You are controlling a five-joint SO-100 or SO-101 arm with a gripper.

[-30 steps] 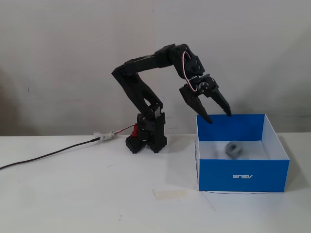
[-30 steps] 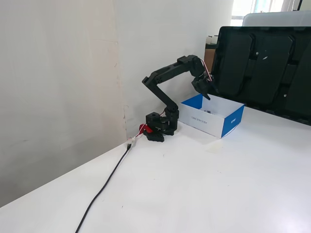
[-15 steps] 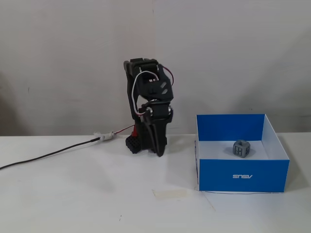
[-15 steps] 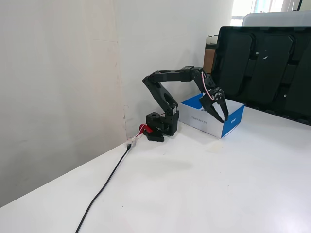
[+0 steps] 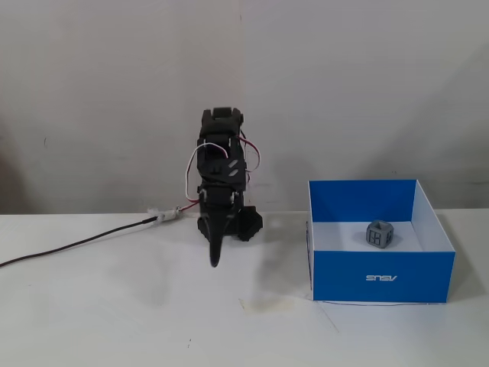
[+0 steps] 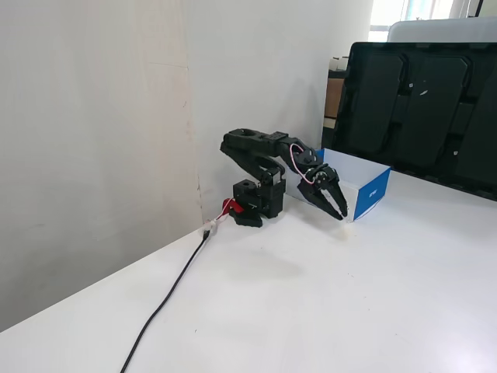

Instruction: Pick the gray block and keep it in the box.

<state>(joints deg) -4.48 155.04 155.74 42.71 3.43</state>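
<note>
The gray block [image 5: 379, 235] lies inside the blue box [image 5: 380, 277], on its white floor near the middle. The box stands on the white table at the right in a fixed view, with an upside-down ASUS logo on its front wall. It also shows in the other fixed view [image 6: 371, 194], behind the arm; the block is hidden there. My black gripper [image 5: 215, 258] hangs folded down in front of the arm's base, left of the box and apart from it. Its fingers are together and hold nothing. It shows in the other fixed view [image 6: 340, 211] too.
A black cable [image 5: 76, 246] runs from the arm's base across the table to the left; it also shows in the other fixed view [image 6: 167, 299]. A large dark moulded panel stands behind the box. A wall is close behind the arm.
</note>
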